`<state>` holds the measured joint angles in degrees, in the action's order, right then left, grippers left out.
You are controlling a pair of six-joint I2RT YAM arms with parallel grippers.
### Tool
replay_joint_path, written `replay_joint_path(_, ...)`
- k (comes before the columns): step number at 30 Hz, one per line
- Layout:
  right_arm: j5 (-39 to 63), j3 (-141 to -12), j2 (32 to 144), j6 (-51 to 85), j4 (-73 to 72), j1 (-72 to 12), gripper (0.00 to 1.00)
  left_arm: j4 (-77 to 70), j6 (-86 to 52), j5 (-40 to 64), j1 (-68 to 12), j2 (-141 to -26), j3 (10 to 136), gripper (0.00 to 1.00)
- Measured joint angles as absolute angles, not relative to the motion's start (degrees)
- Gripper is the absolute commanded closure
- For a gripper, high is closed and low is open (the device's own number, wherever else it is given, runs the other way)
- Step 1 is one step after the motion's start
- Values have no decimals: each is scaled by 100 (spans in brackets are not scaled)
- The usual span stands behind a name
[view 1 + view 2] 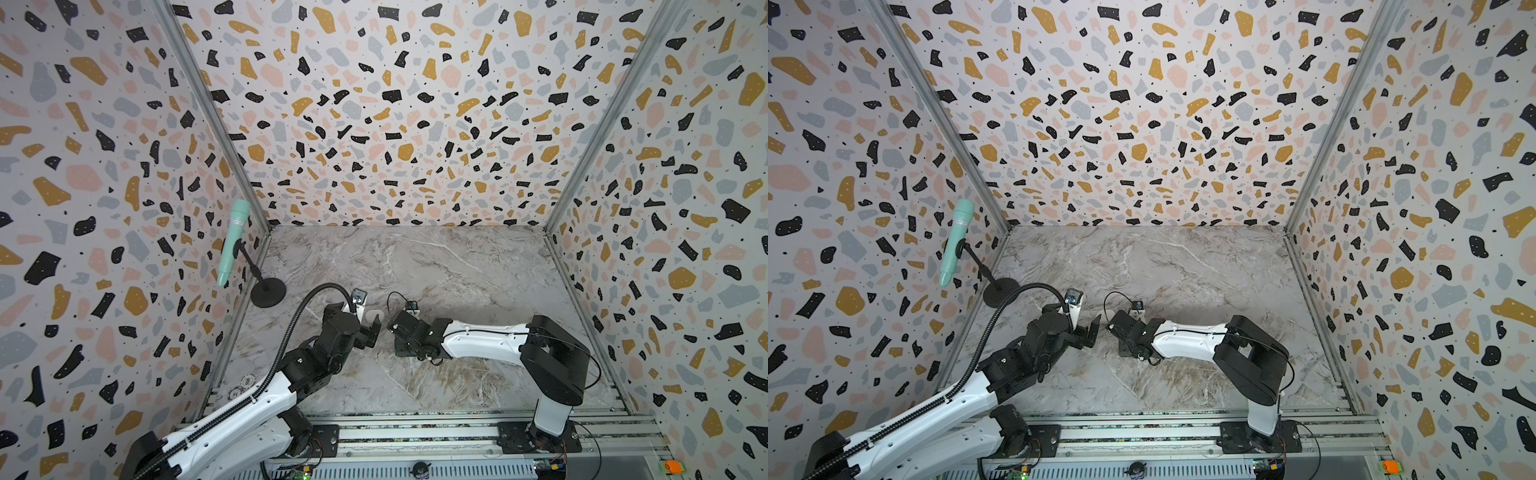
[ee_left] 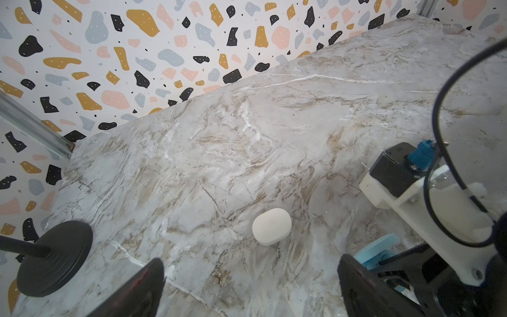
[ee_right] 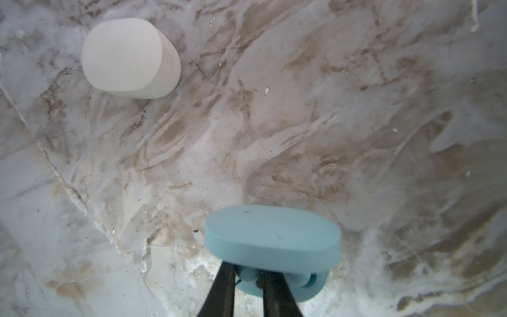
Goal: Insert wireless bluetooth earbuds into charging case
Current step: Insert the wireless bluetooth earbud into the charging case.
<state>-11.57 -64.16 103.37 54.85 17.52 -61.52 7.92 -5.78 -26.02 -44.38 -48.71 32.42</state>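
Two pill-shaped cases on the marble table, near each other but not touching. White case lying shut, contents hidden. No white earbuds anywhere in view, so perhaps already stowed, perhaps merely out of sight; not decidable from here.

Light blue case open, lid raised, partly tucked under the right arm in the left wrist view. Right gripper reaching in beneath that lid, narrowed almost to closing and apparently clenched on a light blue earbud right at the case's wells. Just beside it, half behind a finger, a second light blue bud, probably seated in its well.

Left gripper spread fully wide, grasping nothing, hovering above the table close to the white case.

Judged stage: last blue bud going into its well, or just lowered there. Depth of seating hidden by lid and fingers.

Left to do, on this reading: release the bud, back out without dragging it along, shut the blue lid. White pair unconfirmed.

Main risks: bud tipping out of its well on release, or the light case sliding, with nothing bracing it on the left side.
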Motion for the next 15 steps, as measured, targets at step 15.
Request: replay_joint_path(15,-1155,-6416,10346,5502,1756,-6152,76,794,-578,-2602,-4438,-4871,3242,0)
